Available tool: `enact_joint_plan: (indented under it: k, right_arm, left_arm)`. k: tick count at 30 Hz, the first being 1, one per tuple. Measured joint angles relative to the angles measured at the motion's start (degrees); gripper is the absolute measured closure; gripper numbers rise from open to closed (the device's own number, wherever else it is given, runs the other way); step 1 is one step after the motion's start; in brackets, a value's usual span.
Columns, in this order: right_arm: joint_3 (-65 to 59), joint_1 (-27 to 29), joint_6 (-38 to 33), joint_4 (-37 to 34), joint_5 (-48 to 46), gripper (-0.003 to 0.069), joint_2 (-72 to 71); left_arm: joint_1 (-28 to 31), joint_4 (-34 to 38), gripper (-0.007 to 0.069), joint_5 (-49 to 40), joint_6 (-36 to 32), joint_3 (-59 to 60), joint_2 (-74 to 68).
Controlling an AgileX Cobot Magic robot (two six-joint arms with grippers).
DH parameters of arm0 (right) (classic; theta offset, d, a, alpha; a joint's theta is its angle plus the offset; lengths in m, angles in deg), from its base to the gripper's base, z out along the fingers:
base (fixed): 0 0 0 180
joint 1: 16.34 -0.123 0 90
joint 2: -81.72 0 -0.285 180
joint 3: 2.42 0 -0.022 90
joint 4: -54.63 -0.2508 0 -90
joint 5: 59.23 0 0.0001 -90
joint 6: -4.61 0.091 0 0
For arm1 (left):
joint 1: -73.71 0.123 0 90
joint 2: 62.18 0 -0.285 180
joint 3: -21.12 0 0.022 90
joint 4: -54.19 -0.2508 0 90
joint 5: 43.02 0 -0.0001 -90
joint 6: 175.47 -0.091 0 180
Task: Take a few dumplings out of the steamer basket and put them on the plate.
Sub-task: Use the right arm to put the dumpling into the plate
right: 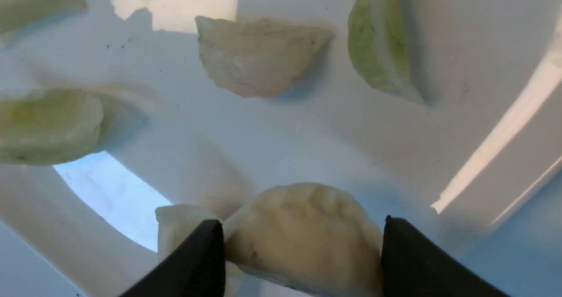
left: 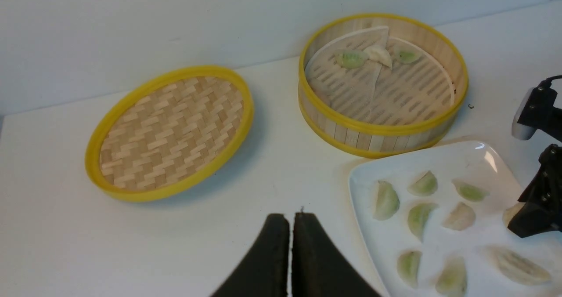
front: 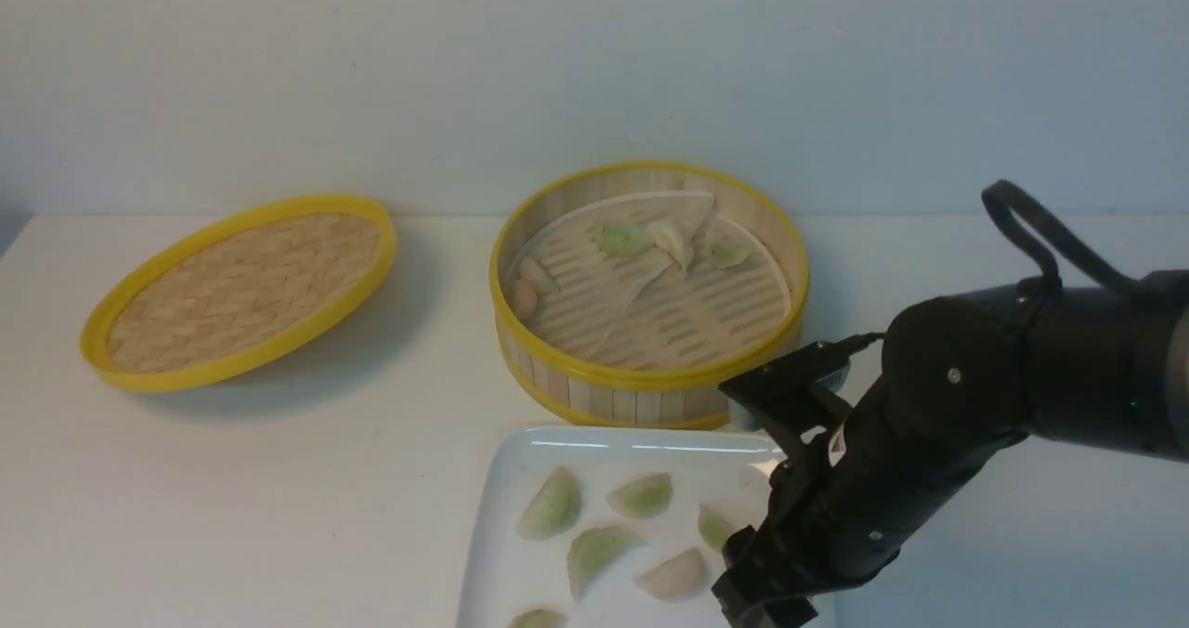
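Note:
The steamer basket (front: 650, 385) stands at the back middle with a folded paper liner and a few dumplings (front: 624, 238) inside: green, whitish and pinkish ones. The white plate (front: 502, 535) lies in front of it with several dumplings (front: 553, 505) on it. My right gripper (right: 303, 231) is low over the plate's right part, its jaws part open around a whitish dumpling (right: 303, 235) that rests at or just above the plate surface. It also shows in the front view (front: 757, 600). My left gripper (left: 290, 220) is shut and empty above the table, left of the plate (left: 439, 156).
The shallow woven lid (front: 243, 286) with a yellow rim lies tilted at the back left. A wall runs behind the table. The right arm (front: 975, 405) reaches in from the right, passing the basket's right front side.

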Motion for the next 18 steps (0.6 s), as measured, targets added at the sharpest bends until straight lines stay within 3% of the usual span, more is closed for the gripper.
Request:
enact_joint_plan:
  k: [7,12,18]
  right_arm:
    - [0.69,-0.06,0.24,0.00,0.88,0.0127,-0.03]
    - [3.12,-0.06,0.28,0.43,-0.79,0.0097,-0.03]
    - [16.87,-0.06,3.65,13.59,-2.82,0.0095,0.17]
  left_arm:
    - [0.00,0.00,0.0631,0.00,-0.24,0.00,0.00]
    - [0.00,0.05,0.0631,0.00,-0.23,0.00,0.00]
    - [0.00,0.09,0.0631,0.00,-0.23,0.00,0.00]
